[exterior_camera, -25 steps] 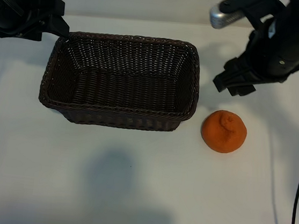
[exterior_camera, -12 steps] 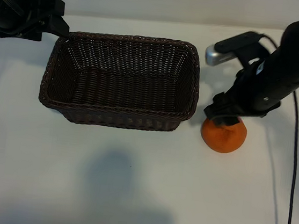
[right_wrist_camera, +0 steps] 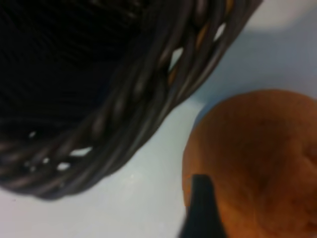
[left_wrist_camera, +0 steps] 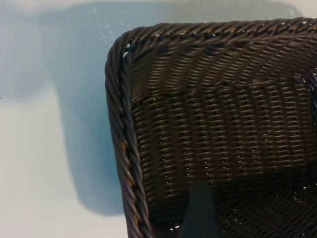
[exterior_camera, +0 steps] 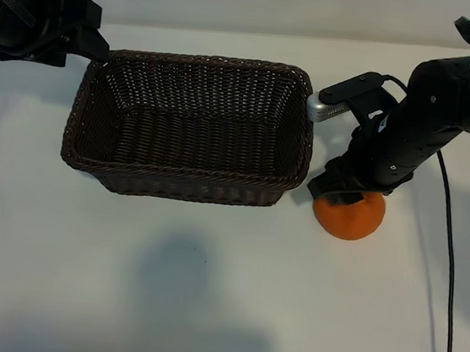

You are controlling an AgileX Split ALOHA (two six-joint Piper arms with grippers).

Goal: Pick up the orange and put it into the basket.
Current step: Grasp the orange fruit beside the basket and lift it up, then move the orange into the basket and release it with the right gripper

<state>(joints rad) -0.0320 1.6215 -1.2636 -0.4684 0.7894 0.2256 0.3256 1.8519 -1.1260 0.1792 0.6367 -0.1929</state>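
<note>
The orange [exterior_camera: 350, 221] lies on the white table just right of the basket's [exterior_camera: 186, 172] right front corner. My right gripper [exterior_camera: 348, 191] has come down on top of it and hides its upper half. In the right wrist view one dark fingertip [right_wrist_camera: 200, 208] presses against the orange's [right_wrist_camera: 257, 158] side, close to the braided rim [right_wrist_camera: 148, 89]; the other finger is out of view. The dark brown wicker basket holds nothing. My left gripper [exterior_camera: 96, 41] stays open at the basket's back left corner, with one finger [left_wrist_camera: 200, 213] above the basket [left_wrist_camera: 119, 148].
A black cable [exterior_camera: 448, 277] hangs from the right arm down the table's right side. A silver camera housing [exterior_camera: 323, 108] on the right wrist sits close above the basket's right rim. White table [exterior_camera: 205, 291] spreads in front of the basket.
The right arm has dropped from behind the orange down onto it and shifted slightly towards the basket, and its jaws have narrowed. The orange, the basket and the left arm have not moved.
</note>
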